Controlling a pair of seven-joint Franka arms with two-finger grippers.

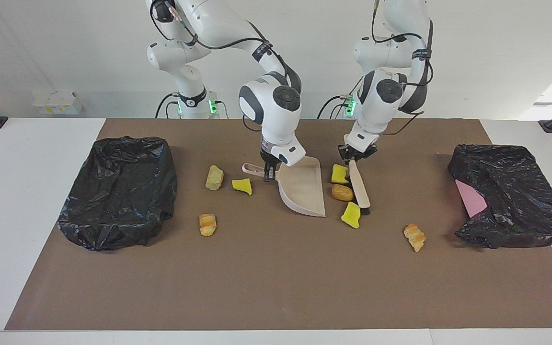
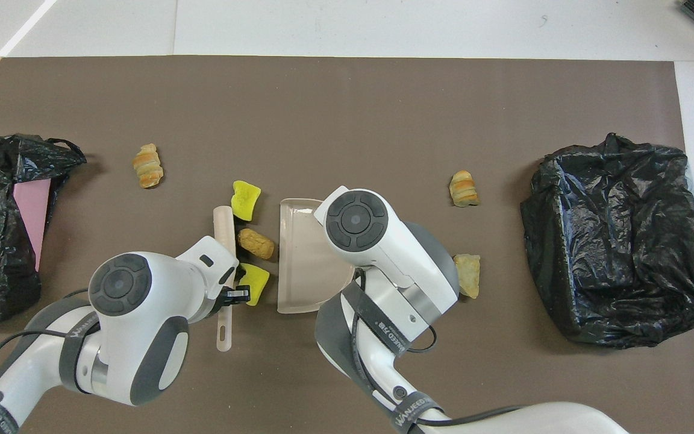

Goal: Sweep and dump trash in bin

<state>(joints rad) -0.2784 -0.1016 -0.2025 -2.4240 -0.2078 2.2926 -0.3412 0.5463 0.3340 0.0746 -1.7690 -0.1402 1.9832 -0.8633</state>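
Note:
My right gripper (image 1: 268, 173) is shut on the handle of the beige dustpan (image 1: 302, 191), which rests on the mat with its mouth toward the left arm's end. My left gripper (image 1: 355, 156) is shut on the beige hand brush (image 1: 360, 187), bristles down. Between brush and pan lie three pieces of trash: a yellow chunk (image 1: 339, 174), a brown lump (image 1: 342, 192) and another yellow chunk (image 1: 351, 214). A croissant piece (image 1: 415, 237) lies toward the left arm's end. A tan lump (image 1: 214, 177), a yellow chunk (image 1: 242, 186) and a croissant piece (image 1: 207, 224) lie beside the pan's handle.
A bin lined with a black bag (image 1: 118, 191) stands at the right arm's end of the brown mat. Another black-bagged bin (image 1: 511, 196), showing a pink side, stands at the left arm's end. White table (image 1: 27, 191) borders the mat.

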